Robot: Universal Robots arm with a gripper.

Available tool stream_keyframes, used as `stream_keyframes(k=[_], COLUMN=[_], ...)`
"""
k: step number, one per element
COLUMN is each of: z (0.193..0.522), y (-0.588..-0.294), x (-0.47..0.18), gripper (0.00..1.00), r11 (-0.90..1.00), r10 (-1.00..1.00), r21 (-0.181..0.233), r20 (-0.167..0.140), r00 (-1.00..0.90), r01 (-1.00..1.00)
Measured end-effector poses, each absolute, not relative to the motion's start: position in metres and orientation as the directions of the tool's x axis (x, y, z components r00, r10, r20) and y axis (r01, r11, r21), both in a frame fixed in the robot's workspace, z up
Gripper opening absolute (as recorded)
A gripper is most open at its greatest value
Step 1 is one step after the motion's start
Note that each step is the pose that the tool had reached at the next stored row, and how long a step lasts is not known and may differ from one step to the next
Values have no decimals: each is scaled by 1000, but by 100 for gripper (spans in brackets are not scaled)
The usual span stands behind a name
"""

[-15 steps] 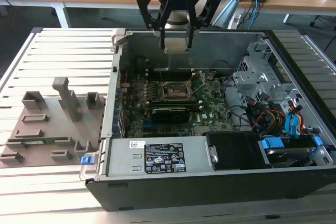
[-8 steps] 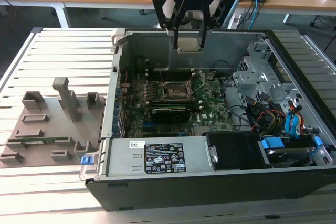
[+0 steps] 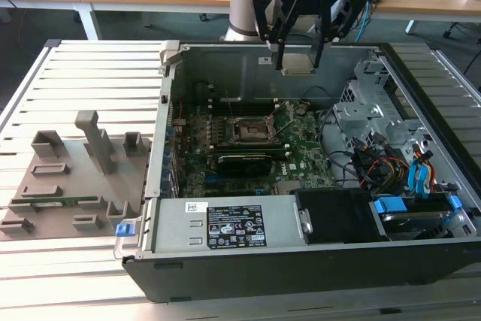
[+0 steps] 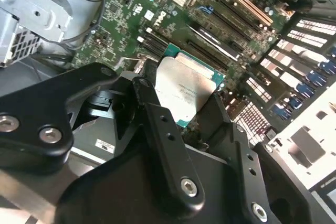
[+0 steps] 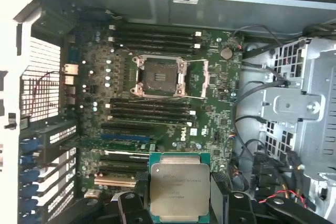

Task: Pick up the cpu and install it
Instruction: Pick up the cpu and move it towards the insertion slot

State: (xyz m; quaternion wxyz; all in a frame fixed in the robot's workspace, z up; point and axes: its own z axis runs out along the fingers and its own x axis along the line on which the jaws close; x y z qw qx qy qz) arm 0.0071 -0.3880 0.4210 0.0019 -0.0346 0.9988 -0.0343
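My gripper [image 3: 300,64] hangs above the open computer case, shut on the cpu [image 3: 299,62], a flat square chip with a silvery top. The same cpu [image 5: 178,188] with its green rim is held flat between the black fingers [image 5: 129,203] in the first wrist view, and the cpu [image 4: 185,88] appears again in the second wrist view. The open socket [image 5: 159,76] with its raised metal bracket lies on the green motherboard [image 5: 210,119]. In the exterior view that socket [image 3: 251,128] sits below and toward the exterior view's left of the held chip.
A long black card [image 3: 242,161] lies across the motherboard in front of the socket. A metal drive cage [image 3: 372,107] and loose cables [image 3: 379,167] fill the case's right side. A grey fixture [image 3: 71,178] rests on the slatted table left of the case.
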Motion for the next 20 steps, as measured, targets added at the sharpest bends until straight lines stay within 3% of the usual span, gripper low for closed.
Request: stream_keyframes(k=[3, 6, 20], z=[416, 411, 383], y=[-388, -386, -370], x=[15, 15, 16], gripper=[55, 55, 55], r11=[996, 997, 997], r10=[-69, -69, -69], r21=[-61, -22, -19], r20=[-1, -3, -3], r00=[-998, -998, -998], r01=[-69, -69, -69])
